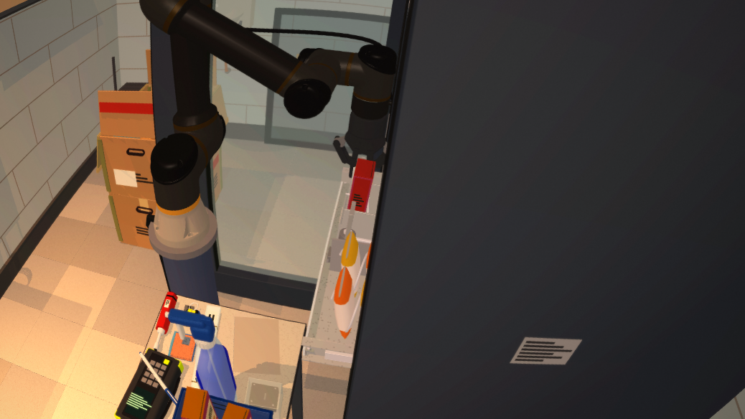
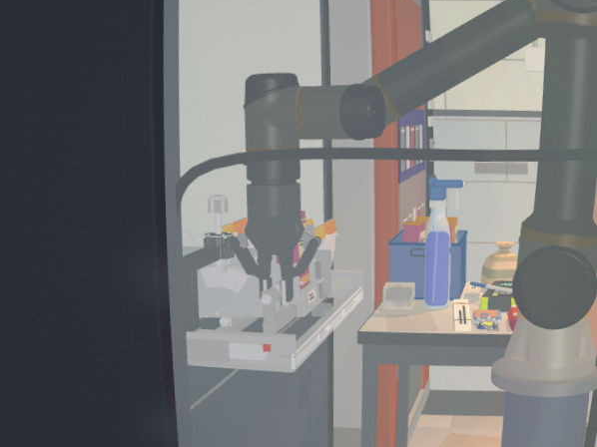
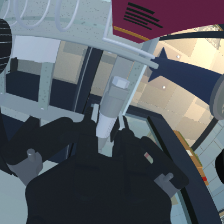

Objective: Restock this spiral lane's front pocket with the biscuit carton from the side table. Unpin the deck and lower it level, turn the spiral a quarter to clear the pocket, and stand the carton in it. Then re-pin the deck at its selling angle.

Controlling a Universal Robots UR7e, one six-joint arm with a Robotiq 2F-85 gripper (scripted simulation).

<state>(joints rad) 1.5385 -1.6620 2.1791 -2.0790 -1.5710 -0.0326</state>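
A grey peg-like handle with a hexagonal end stands at the deck's front, and my gripper is closed on it, one finger on each side. The gripper hangs straight down over the front of the deck. The red biscuit carton stands upright in the lane's front pocket, just behind the gripper. The wire spiral runs back along the lane. A black knurled knob sits at the deck's left side. Orange and white packets lie further along the lane.
Behind the deck is the cabinet's pale back wall and a glass door. The dark cabinet side hides most of the lane. The side table holds a blue spray bottle, a blue bin and small tools. Cardboard boxes stack by the wall.
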